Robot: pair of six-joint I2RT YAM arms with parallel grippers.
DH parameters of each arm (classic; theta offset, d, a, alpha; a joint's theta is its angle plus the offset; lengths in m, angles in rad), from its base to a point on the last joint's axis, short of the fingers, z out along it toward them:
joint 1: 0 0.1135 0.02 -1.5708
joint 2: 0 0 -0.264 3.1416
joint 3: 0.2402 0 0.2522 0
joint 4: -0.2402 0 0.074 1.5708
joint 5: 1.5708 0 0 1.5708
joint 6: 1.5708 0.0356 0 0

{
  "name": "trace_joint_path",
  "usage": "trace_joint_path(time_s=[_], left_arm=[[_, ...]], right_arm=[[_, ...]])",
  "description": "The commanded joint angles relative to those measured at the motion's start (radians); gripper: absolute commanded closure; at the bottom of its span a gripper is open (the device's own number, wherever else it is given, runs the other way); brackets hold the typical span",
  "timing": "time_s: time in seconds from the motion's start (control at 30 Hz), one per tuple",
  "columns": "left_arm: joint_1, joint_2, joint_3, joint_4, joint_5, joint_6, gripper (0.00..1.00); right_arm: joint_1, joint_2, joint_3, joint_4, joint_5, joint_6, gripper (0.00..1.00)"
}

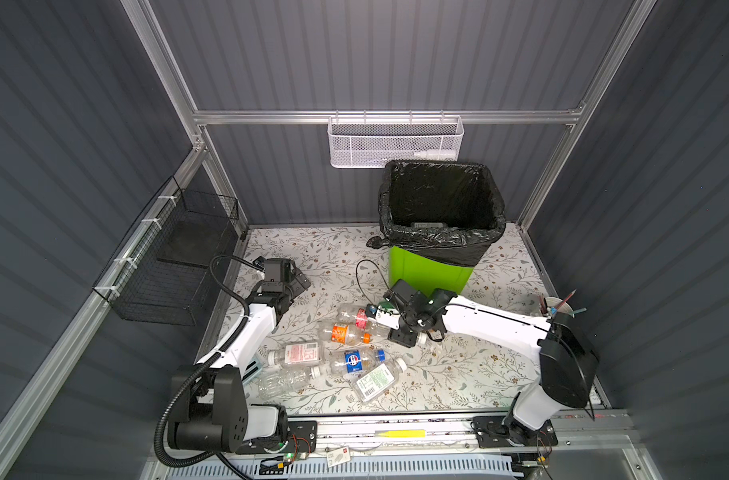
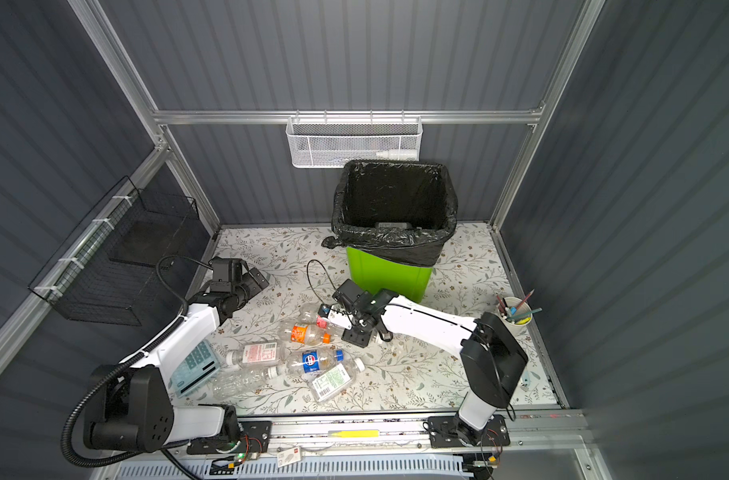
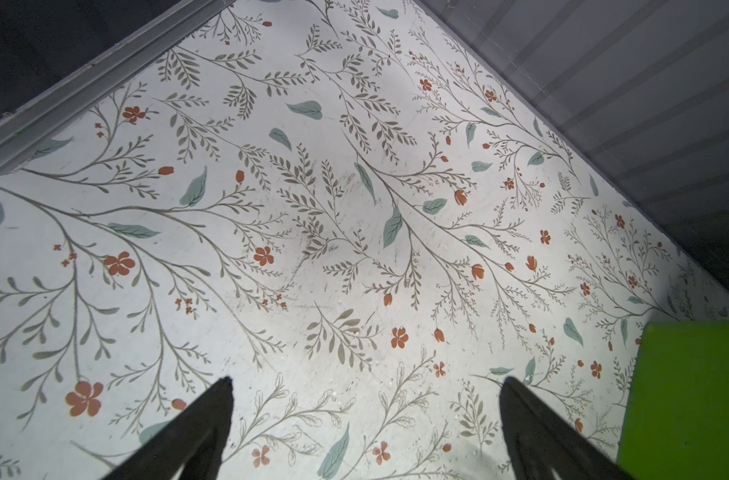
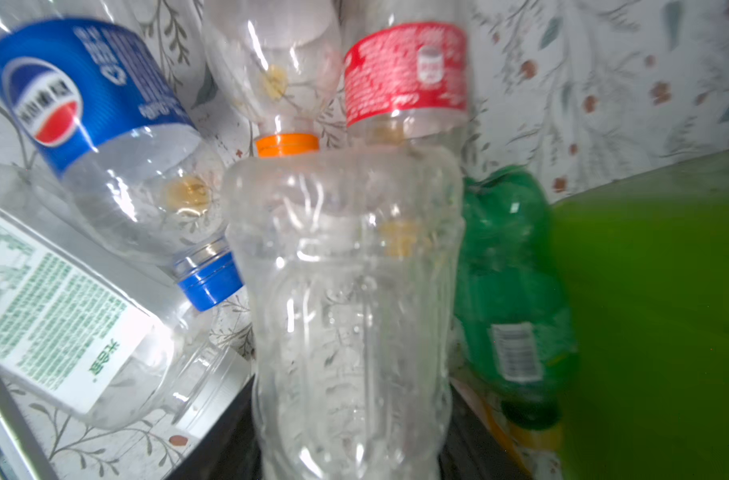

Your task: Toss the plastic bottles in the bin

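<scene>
left tool point(image 3: 365, 380) wide over table point(image 3: 313, 232) | right tool point(image 4: 350, 399) closing on clear bottle point(image 4: 346, 270) | green bottle point(image 4: 508, 270), bin point(image 4: 654, 311) beside

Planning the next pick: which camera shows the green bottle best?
The right wrist view: the green bottle lies beside the bin, its barcode showing, slightly blurred. In both top views the right gripper mostly hides it. The left wrist view shows only the bin's corner and floral mat.
</scene>
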Motion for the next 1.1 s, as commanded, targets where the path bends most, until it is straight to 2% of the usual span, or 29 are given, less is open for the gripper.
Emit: trace_joint_path(time_s=[0.0, 0.2, 0.3, 0.43, 0.5, 0.6, 0.67, 0.73, 0.8, 0.87, 0.93, 0.97, 1.03, 1.07], left_arm=[[0.01, -0.025, -0.007, -0.006, 0.019, 0.032, 0.0], [0.007, -0.037, -0.007, 0.006, 0.045, 0.081, 0.0], [-0.002, -0.048, -0.009, 0.022, 0.062, 0.114, 0.0], [-0.064, -0.058, 0.005, 0.017, 0.025, 0.182, 0.0], [-0.116, -0.061, 0.014, 0.008, -0.028, 0.218, 0.0], [-0.18, -0.062, 0.026, 0.004, -0.07, 0.255, 0.0], [-0.2, -0.065, 0.026, 0.004, -0.067, 0.263, 0.0], [-0.219, -0.069, 0.024, 0.003, -0.071, 0.278, 0.0], [-0.241, -0.077, 0.021, 0.002, -0.083, 0.294, 0.0], [-0.276, -0.088, 0.023, -0.003, -0.102, 0.328, 0.0], [-0.322, -0.096, 0.037, -0.02, -0.134, 0.373, 0.0], [-0.35, -0.1, 0.045, -0.034, -0.15, 0.404, 0.0], [-0.42, -0.112, 0.058, -0.057, -0.186, 0.47, 0.0], [-0.459, -0.118, 0.063, -0.067, -0.201, 0.504, 0.0]], right_arm=[[-0.011, -0.124, 0.067, 0.005, 0.047, 0.015, 0.44], [-0.021, -0.385, 0.18, 0.166, 0.184, -0.046, 0.45], [-0.022, -0.486, 0.246, 0.323, 0.238, -0.117, 0.47], [-0.029, -0.594, 0.262, 0.594, 0.22, -0.199, 0.47], [-0.063, -0.592, 0.295, 0.649, 0.192, -0.2, 0.47], [-0.185, -0.544, 0.355, 0.662, 0.132, -0.112, 0.48], [-0.307, -0.486, 0.399, 0.621, 0.055, 0.017, 0.48], [-0.415, -0.392, 0.451, 0.522, -0.046, 0.165, 0.48], [-0.484, -0.275, 0.536, 0.344, -0.15, 0.253, 0.47], [-0.524, -0.135, 0.675, 0.124, -0.195, 0.287, 0.42], [-0.541, -0.073, 0.77, 0.014, -0.153, 0.327, 0.37], [-0.552, -0.089, 0.769, 0.039, -0.136, 0.347, 0.3], [-0.568, -0.183, 0.656, 0.213, -0.095, 0.37, 0.07], [-0.574, -0.244, 0.582, 0.311, -0.077, 0.378, 0.04]])
